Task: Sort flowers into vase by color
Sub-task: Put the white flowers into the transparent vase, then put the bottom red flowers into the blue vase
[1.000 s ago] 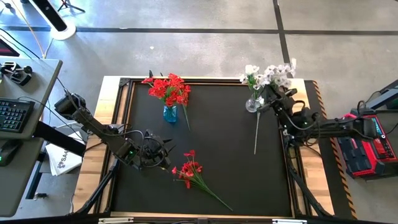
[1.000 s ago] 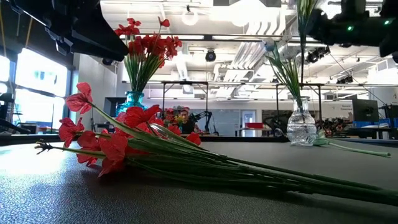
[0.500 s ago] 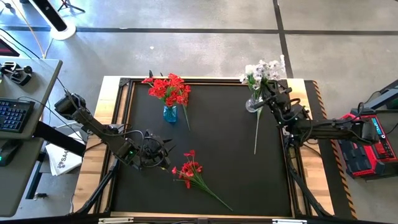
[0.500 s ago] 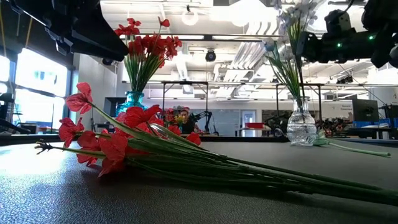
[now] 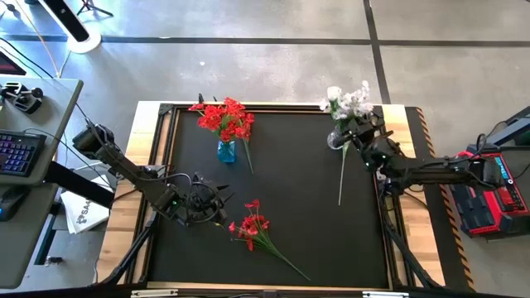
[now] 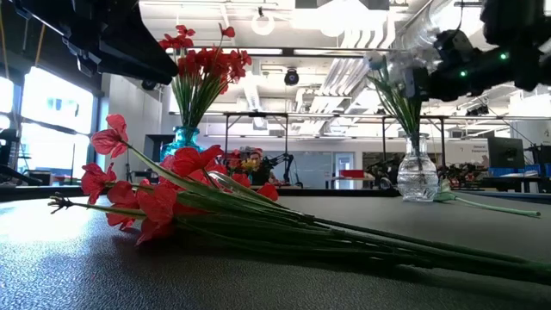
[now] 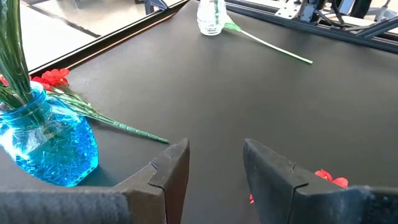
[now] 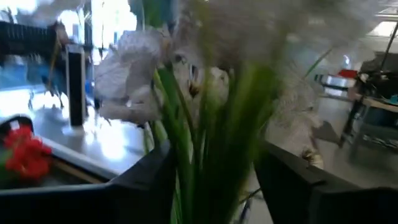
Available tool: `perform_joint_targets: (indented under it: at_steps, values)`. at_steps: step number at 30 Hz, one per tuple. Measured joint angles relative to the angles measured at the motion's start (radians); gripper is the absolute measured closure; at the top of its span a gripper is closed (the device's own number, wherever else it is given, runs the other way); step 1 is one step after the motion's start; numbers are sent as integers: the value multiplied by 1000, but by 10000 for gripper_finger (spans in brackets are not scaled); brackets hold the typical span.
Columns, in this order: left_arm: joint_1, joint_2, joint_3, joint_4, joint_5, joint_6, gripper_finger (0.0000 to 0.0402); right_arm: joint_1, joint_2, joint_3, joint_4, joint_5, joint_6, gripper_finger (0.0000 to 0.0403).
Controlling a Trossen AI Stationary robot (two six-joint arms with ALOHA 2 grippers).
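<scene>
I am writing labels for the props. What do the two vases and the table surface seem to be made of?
The blue vase looks like clear tinted glass or plastic; light passes through it, with a crackled or bead-filled look. The clear vase seems ribbed glass, with bright glints. The table surface looks like a matte black, finely textured mat.

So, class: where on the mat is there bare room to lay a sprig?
Free: the mat between the blue vase and the loose stem, and right of the lying red sprig. Crowded: around the clear vase, with the right gripper.
</scene>
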Motion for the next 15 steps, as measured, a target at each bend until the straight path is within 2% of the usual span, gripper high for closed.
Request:
perform_joint_targets:
  at_steps: [4,9,12,15]
  values:
    - [0,0,0,4,0,-16,264,60,0,127,-301,66,49,197]
    - [0,0,0,6,0,-24,264,134,0,360,-898,175,289,193]
    - [0,0,0,6,0,-24,264,171,0,498,-1230,173,501,193]
    - [0,0,0,6,0,-24,264,203,0,617,-1463,133,639,193]
